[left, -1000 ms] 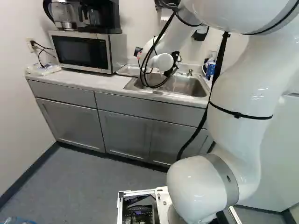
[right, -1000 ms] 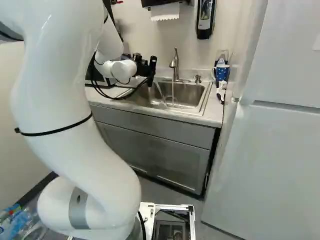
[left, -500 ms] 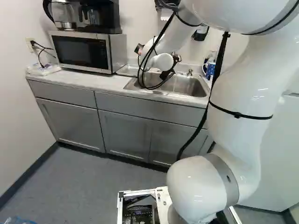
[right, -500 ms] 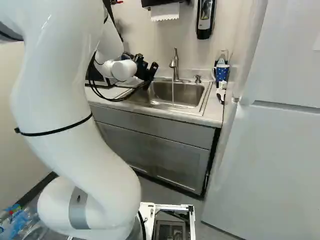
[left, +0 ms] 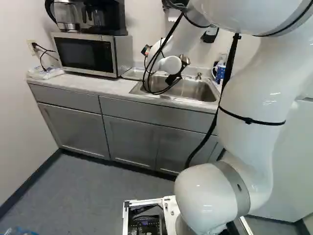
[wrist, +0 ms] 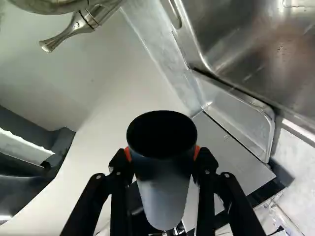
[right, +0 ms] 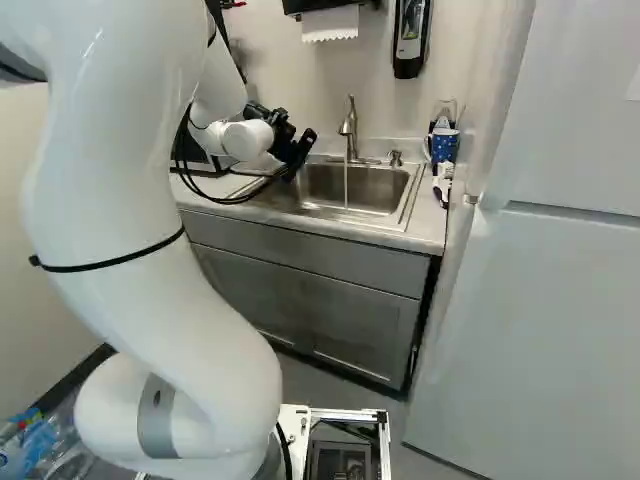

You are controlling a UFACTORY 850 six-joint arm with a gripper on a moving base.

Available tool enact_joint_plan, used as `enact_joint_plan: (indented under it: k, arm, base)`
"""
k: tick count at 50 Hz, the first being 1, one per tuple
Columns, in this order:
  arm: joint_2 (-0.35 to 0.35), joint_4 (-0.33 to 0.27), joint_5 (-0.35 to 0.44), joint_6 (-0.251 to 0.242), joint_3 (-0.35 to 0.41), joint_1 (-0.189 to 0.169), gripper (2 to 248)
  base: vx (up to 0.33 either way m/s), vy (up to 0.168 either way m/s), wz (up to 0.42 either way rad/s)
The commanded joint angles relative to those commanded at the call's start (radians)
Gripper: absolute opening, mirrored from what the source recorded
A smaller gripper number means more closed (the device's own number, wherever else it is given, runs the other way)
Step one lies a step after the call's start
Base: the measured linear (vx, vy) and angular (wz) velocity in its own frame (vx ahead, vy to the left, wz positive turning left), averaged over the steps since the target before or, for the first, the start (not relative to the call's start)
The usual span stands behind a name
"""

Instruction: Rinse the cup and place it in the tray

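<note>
Claw (right: 297, 152): pinching dark cup (wrist: 164, 182), orange pads on both sides | cup: aloft, by sink's (right: 388, 212) left end in right base view | tray (wrist: 235, 114): beside sink | tap (right: 349, 128): water running into basin

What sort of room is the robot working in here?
Probably a small kitchen or break room: there is a sink with running water, a microwave and a coffee maker.
</note>
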Motion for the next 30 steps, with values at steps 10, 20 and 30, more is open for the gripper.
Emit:
enact_joint_plan:
  k: [10, 20, 30]
  arm:
    - [0.000, 0.000, 0.000, 0.000, 0.000, 0.000, 125]
    - [0.000, 0.000, 0.000, 0.000, 0.000, 0.000, 125]
    - [0.000, 0.000, 0.000, 0.000, 0.000, 0.000, 125]
  base:
    - [0.000, 0.000, 0.000]
    - [0.000, 0.000, 0.000]
    - [0.000, 0.000, 0.000]
